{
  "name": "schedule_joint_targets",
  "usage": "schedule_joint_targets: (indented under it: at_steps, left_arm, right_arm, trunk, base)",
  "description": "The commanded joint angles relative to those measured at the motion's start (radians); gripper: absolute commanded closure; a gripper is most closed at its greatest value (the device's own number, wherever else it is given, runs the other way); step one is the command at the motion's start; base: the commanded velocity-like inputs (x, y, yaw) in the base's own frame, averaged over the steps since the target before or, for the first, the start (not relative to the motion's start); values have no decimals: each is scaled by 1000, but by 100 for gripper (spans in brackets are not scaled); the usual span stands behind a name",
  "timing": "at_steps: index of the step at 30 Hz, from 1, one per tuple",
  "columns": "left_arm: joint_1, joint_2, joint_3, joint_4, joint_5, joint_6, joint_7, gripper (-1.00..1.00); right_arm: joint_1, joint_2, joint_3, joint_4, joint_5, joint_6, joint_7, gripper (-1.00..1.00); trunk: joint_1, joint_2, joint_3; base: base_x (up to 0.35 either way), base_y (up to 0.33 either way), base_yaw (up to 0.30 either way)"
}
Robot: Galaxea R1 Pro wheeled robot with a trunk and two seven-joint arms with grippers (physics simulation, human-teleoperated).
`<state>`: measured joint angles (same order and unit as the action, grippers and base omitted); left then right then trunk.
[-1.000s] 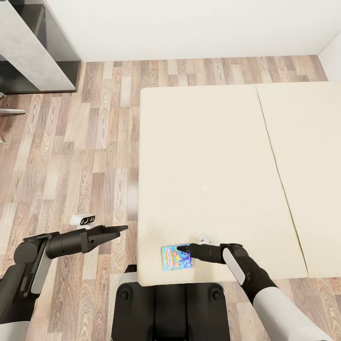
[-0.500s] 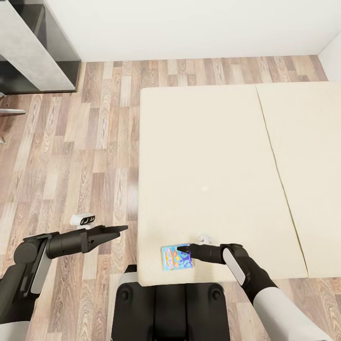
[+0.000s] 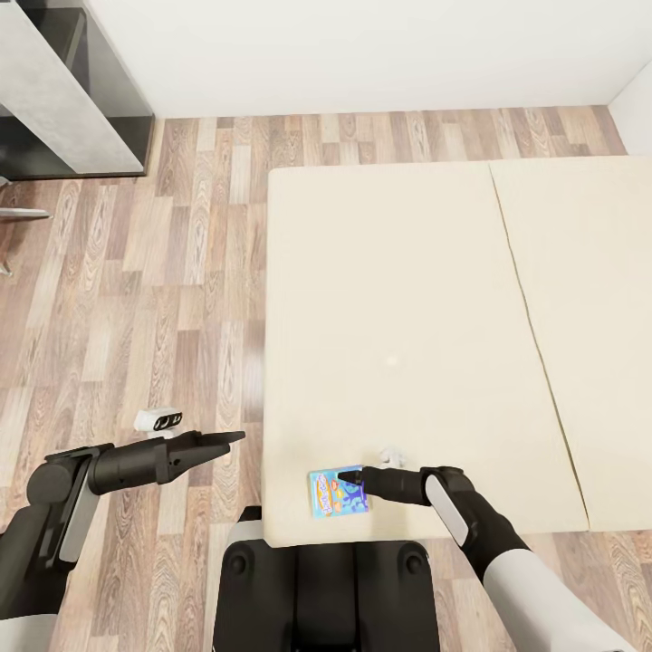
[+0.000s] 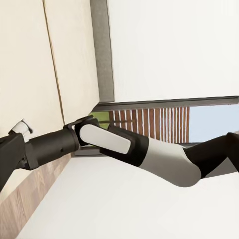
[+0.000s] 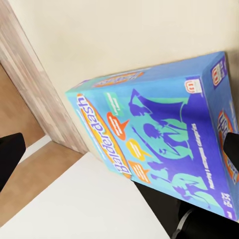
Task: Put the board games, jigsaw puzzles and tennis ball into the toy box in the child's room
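Note:
A small blue board game, lettered Balderdash, lies flat near the front left corner of the cream bed. My right gripper is low over the box's right end and open. In the right wrist view the blue board game lies between the two dark fingertips, which are spread to either side of it. My left gripper hangs open over the wood floor, left of the bed's edge, holding nothing. The toy box, the table and the other toys are out of view.
A dark grey cabinet stands at the far left against the white wall. A seam splits the mattress in two. My own dark base sits against the bed's front edge. Wood floor lies open left of the bed.

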<state>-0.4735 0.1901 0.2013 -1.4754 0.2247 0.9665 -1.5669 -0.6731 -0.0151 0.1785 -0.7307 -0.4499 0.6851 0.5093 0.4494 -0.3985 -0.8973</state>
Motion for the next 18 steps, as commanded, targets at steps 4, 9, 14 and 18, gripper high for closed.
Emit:
schedule_joint_targets:
  at_steps: [4,9,14,18]
  left_arm:
    - [0,0,0,0,-1,11,-4,-100]
    - [0,0,0,0,-1,11,-4,-100]
    - [0,0,0,0,-1,11,-4,-100]
    - [0,0,1,0,-1,11,-4,-100]
  right_arm:
    - [0,0,3,0,-3,5,0,-100]
    - [0,-2,3,0,-4,6,0,-100]
    - [0,-2,3,1,-4,7,0,-100]
    - [0,-1,3,1,-4,7,-1,-100]
  trunk:
    - [1,-2,-1]
    - [1,-2,-1]
    - [1,-2,-1]
    - [1,-2,-1]
  base:
    - [0,0,0]
    - [0,0,0]
    - [0,35,0]
    - [0,58,0]
